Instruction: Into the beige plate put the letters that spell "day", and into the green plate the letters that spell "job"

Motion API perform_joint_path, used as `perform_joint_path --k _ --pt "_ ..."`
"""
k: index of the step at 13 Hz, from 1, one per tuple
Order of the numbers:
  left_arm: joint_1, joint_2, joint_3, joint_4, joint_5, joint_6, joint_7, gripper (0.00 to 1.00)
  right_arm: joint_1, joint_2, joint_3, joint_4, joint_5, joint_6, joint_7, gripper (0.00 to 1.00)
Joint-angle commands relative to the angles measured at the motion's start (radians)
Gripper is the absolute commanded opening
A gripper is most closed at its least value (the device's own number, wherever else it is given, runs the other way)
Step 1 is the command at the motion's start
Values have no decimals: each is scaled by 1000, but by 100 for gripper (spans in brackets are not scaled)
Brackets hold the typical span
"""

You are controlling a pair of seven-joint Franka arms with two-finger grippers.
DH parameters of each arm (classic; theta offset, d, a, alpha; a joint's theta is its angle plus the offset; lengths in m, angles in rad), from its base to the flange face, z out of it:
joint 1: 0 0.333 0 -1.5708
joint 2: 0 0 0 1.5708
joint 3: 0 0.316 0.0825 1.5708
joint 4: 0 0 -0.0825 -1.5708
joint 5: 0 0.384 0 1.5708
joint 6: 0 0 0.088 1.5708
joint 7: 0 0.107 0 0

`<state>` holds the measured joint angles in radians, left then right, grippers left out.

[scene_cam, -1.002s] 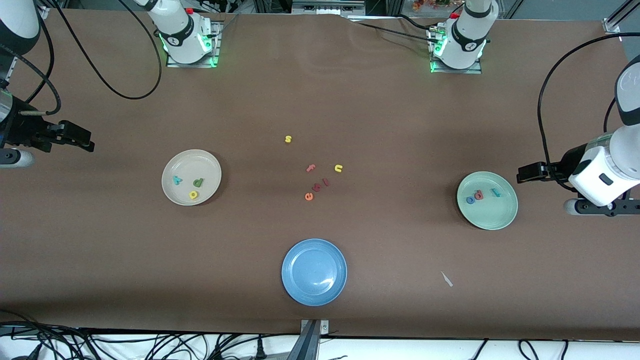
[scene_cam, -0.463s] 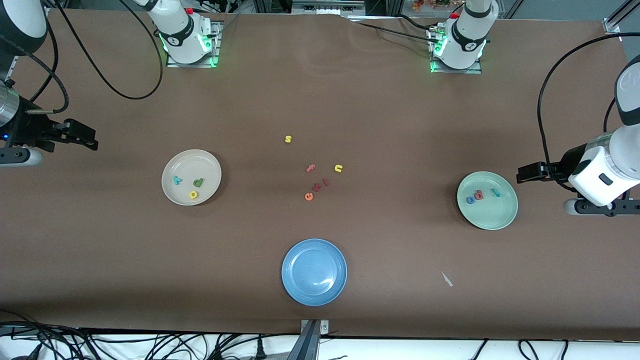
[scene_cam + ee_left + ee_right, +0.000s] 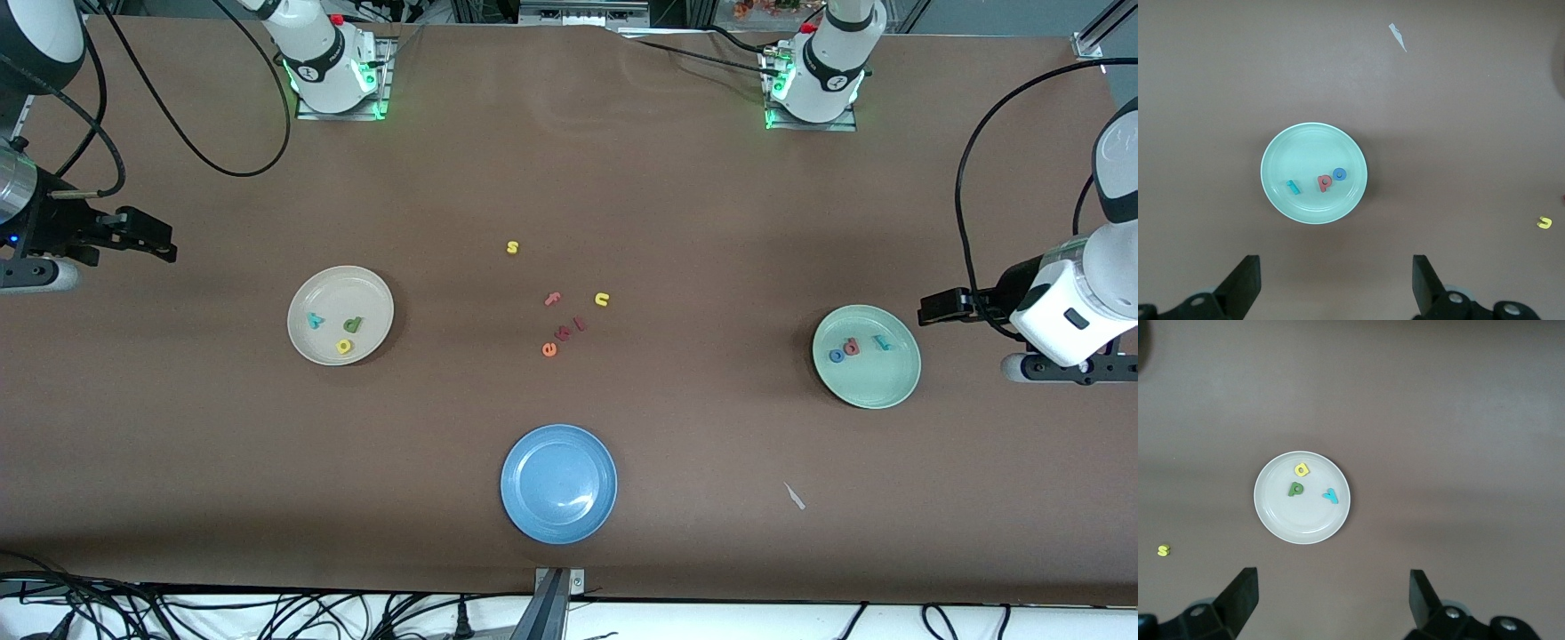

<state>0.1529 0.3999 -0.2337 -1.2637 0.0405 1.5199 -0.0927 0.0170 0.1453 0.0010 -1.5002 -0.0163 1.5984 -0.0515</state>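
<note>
The beige plate (image 3: pixel 340 283) lies toward the right arm's end of the table and holds a dark green "d" (image 3: pixel 352 324), a yellow "a" (image 3: pixel 343 347) and a teal "y" (image 3: pixel 315 320). The green plate (image 3: pixel 876 387) lies toward the left arm's end with a teal "j" (image 3: pixel 882 341), a salmon "b" (image 3: pixel 852 346) and a blue "o" (image 3: pixel 837 356) in it. My right gripper (image 3: pixel 164 242) hangs open and empty over bare table beside the beige plate (image 3: pixel 1298 520). My left gripper (image 3: pixel 926 308) hangs open and empty beside the green plate (image 3: pixel 1311 143).
A blue plate (image 3: pixel 558 483) sits empty near the front edge. Loose letters lie mid-table: yellow "s" (image 3: pixel 512 247), salmon "f" (image 3: pixel 552 299), yellow "u" (image 3: pixel 602 300), salmon "l" (image 3: pixel 579 324) and "k" (image 3: pixel 562 334), orange "e" (image 3: pixel 548 349). A white scrap (image 3: pixel 794 496) lies nearer the front.
My right gripper has drifted slightly toward the robots' bases and a touch toward the beige plate. The left arm, the plates and the letters have not moved.
</note>
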Motion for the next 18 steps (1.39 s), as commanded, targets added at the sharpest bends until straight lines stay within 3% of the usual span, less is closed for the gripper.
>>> perform_joint_path --k 1,18 --pt "-1 -10 4 -8 -17 8 2 100 0 -1 2 20 -17 -23 -13 100" --pt "1 -9 5 -8 -17 10 4 100 14 13 4 18 -8 -21 -39 100"
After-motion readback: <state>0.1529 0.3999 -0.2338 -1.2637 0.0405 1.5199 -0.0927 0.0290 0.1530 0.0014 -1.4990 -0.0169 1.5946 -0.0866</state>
